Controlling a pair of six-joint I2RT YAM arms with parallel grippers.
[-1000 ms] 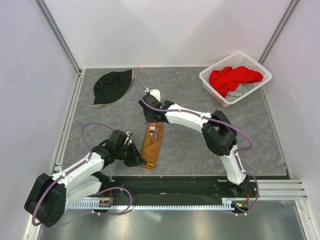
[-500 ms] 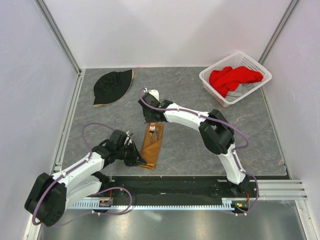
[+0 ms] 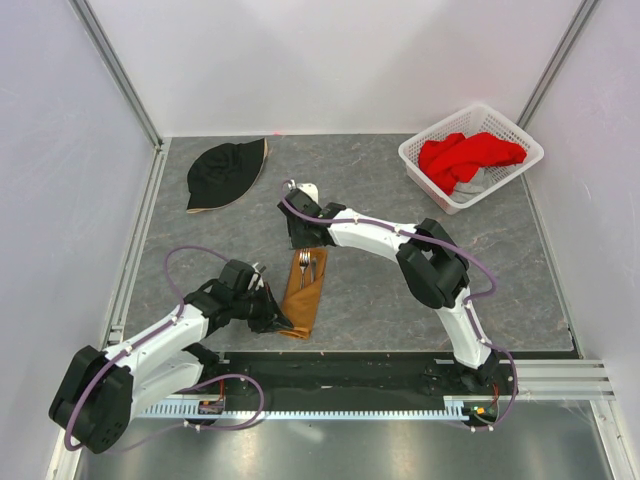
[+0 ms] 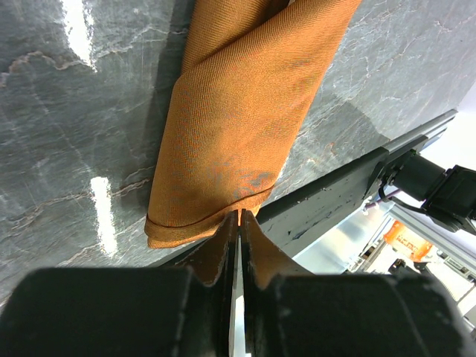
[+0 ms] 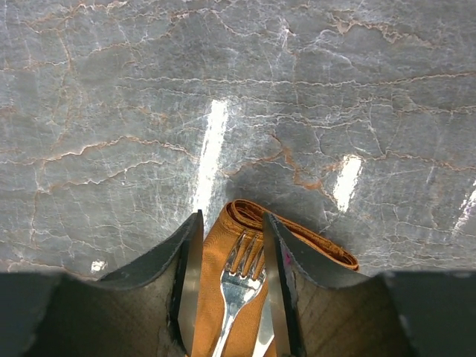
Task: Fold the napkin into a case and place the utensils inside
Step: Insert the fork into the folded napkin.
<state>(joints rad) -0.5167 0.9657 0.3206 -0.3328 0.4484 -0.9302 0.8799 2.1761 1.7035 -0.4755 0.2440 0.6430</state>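
The right gripper (image 5: 232, 223) stands open, its fingers straddling the tines of the fork (image 5: 239, 274), which pokes out of the far mouth of the case (image 5: 320, 249). The left gripper (image 4: 238, 217) is pinched closed on the case's near hem, and the pocket stretches away from it across the table (image 5: 223, 89).

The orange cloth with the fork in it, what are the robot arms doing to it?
The arms are tucking cutlery into the case, which is a folded napkin. The left gripper has its fingers shut on the case's near edge. The right gripper hangs over the far end, its fingers open on either side of the fork. The fork's prongs poke out of the cloth.
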